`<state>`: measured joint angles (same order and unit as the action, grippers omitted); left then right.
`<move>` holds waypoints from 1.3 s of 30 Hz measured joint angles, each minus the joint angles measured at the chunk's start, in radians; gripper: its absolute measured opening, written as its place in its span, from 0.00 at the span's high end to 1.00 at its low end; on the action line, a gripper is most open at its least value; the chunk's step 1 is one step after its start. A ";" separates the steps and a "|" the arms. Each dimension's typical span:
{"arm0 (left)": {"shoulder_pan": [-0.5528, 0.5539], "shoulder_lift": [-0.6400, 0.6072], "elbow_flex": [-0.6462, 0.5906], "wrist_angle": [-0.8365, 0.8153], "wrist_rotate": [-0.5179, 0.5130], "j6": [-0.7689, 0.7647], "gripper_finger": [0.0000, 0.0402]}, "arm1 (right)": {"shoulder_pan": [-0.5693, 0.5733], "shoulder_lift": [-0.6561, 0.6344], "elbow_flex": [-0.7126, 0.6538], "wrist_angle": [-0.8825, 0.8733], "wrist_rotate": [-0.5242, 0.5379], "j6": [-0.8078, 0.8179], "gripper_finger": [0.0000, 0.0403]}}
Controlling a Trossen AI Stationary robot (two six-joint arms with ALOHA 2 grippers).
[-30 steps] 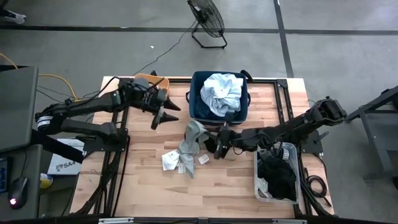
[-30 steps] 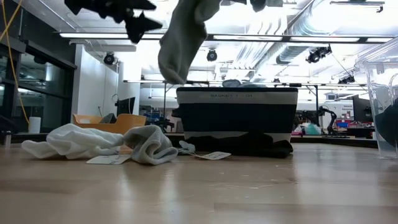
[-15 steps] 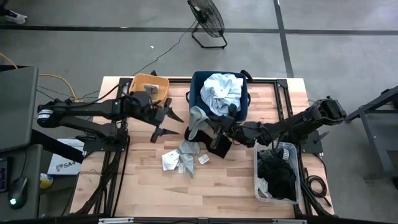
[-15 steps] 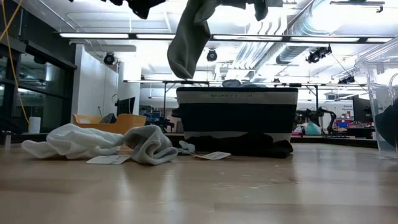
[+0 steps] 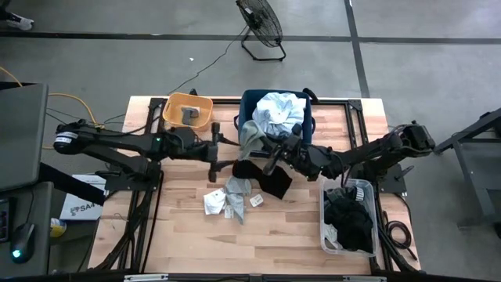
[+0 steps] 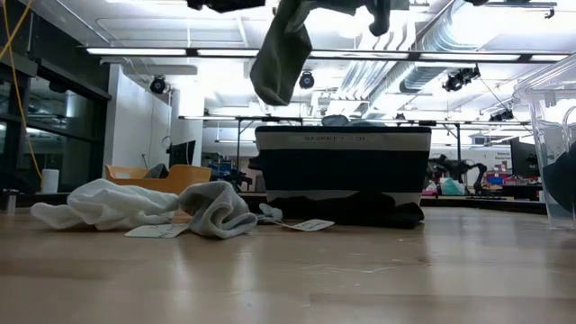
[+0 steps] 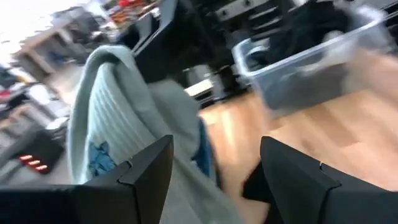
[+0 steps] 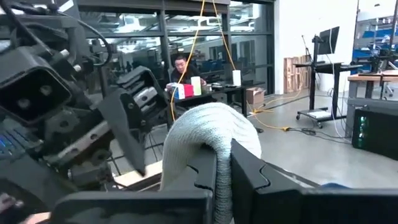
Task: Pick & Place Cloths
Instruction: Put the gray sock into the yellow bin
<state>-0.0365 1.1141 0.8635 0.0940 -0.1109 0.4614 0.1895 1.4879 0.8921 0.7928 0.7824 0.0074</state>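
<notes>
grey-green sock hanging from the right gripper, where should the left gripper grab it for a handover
Judging from the pose, grip the free lower end of the grey-green sock. The right gripper pinches its top fold, so the rest dangles clear of the table. The left gripper is open with the sock just beyond its fingertips; coming in level from the side opposite the right gripper probably works best.

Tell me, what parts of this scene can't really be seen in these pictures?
- High view: what lies beneath the pale shirt in the navy bin is covered.
- Low view: both grippers are cut off by the upper edge; only the hanging grey-green sock shows.
- Left wrist view: motion blur smears the clear tub and its dark contents.
- Right wrist view: the right gripper pinches the sock, hiding the table below.
</notes>
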 joint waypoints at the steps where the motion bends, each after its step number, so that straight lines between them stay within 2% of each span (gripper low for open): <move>1: -0.005 0.011 0.000 0.014 -0.029 0.008 0.40 | -0.001 0.000 0.000 0.001 -0.001 0.000 0.98; 2: -0.007 0.021 0.000 0.026 -0.057 0.011 0.39 | -0.002 0.000 0.000 0.003 -0.004 0.000 0.98; 10: -0.010 0.082 0.000 0.117 -0.089 0.040 0.19 | -0.001 0.000 0.000 0.005 -0.041 0.015 0.98; 14: -0.010 0.106 0.000 0.144 -0.134 0.040 0.14 | -0.002 0.000 0.000 0.003 -0.110 0.023 0.98; 22: -0.010 0.115 0.000 0.158 -0.163 0.033 0.14 | -0.001 0.000 0.000 -0.011 -0.264 0.052 0.98; 25: -0.010 0.115 0.000 0.172 -0.165 0.029 0.15 | -0.001 0.000 0.000 -0.040 -0.240 0.052 0.98; 29: -0.010 0.115 0.000 0.164 -0.166 0.005 0.15 | 0.000 0.001 0.000 -0.091 -0.127 0.051 0.98; 31: -0.010 0.115 0.000 0.165 -0.173 -0.002 0.15 | 0.000 0.001 0.000 -0.106 -0.104 0.052 0.98; 36: -0.010 0.115 0.000 0.165 -0.215 0.003 0.15 | 0.000 0.002 0.000 -0.109 -0.113 0.076 0.98; 39: -0.010 0.115 0.000 0.165 -0.216 0.005 0.15 | 0.000 0.002 0.000 -0.106 -0.171 0.076 0.98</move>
<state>-0.0467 1.2293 0.8631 0.2588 -0.3271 0.4660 0.1898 1.4895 0.8921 0.6864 0.6114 0.0836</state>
